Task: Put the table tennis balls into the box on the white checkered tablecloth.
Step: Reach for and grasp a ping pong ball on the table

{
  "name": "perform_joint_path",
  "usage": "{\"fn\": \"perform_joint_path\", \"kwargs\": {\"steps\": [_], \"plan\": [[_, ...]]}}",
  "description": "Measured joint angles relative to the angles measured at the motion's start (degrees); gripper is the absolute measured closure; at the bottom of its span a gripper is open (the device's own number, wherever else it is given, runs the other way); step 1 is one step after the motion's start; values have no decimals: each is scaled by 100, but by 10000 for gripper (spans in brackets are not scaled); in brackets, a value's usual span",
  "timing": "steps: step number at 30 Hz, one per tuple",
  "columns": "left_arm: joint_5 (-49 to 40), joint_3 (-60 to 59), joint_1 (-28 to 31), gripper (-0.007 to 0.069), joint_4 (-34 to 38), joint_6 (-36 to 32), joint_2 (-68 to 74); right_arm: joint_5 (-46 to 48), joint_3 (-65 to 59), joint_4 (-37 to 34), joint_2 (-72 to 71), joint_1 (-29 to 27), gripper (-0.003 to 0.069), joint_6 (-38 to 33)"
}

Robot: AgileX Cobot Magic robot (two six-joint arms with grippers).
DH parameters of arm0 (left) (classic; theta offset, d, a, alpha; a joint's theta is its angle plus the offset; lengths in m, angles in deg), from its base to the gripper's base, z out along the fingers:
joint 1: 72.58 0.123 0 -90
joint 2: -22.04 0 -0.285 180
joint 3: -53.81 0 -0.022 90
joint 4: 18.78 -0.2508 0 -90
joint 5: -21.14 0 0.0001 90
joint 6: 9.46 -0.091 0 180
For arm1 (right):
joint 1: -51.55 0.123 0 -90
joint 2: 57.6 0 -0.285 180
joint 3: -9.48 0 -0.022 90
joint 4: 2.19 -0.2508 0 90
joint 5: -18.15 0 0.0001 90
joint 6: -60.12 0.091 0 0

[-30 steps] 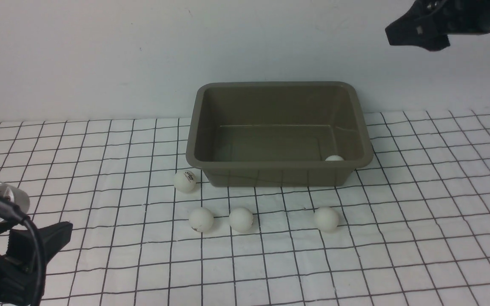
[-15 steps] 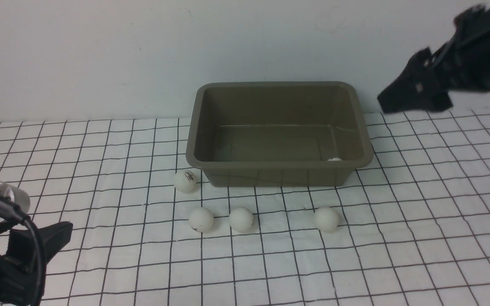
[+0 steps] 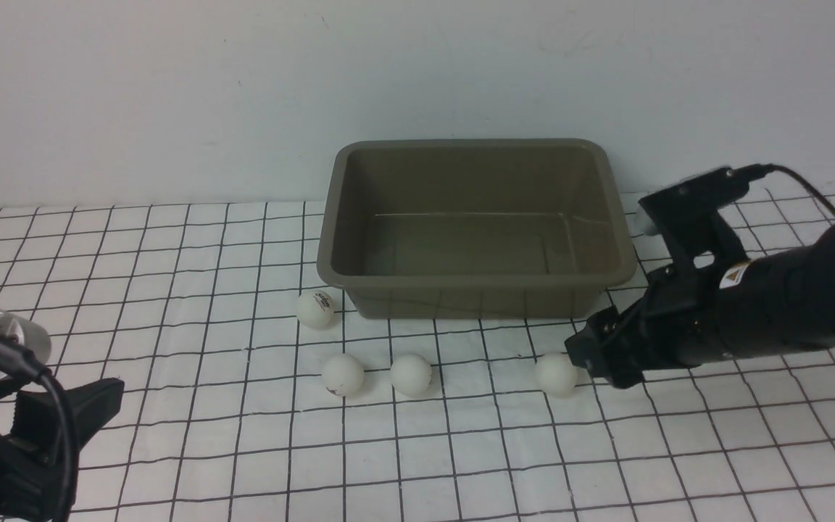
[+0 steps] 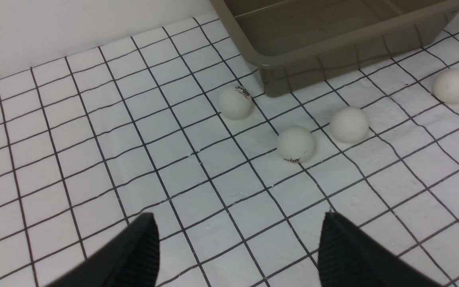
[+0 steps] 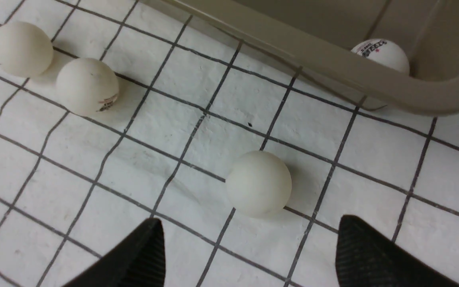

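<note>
front view: right gripper (image 3: 583, 357) is dropping from upper right to just beside the rightmost table tennis ball (image 3: 556, 373), jaws spread, empty; probably starting next pick. left gripper (image 4: 233, 243) idling, spread, empty.

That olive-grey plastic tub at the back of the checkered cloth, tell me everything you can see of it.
The olive-grey plastic tub is rectangular, with rounded corners, a flared rim and walls sloping in to a flat floor; smooth, faintly glossy. It stands upright, open-topped, on the white checkered tablecloth near the pale back wall. One small white ball with a printed mark lies inside, in its near right corner.
</note>
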Motion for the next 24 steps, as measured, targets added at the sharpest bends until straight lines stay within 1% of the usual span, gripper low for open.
{"fn": "perform_joint_path", "kwargs": {"steps": [5, 11, 24], "plan": [[0, 0, 0, 143, 0, 0, 0, -270, 62, -22, 642, 41, 145, -12], [0, 0, 0, 143, 0, 0, 0, -364, 408, -134, 1362, 41, 145, -322], [0, 0, 0, 143, 0, 0, 0, -429, 571, -448, 1954, 43, 145, -660]]}}
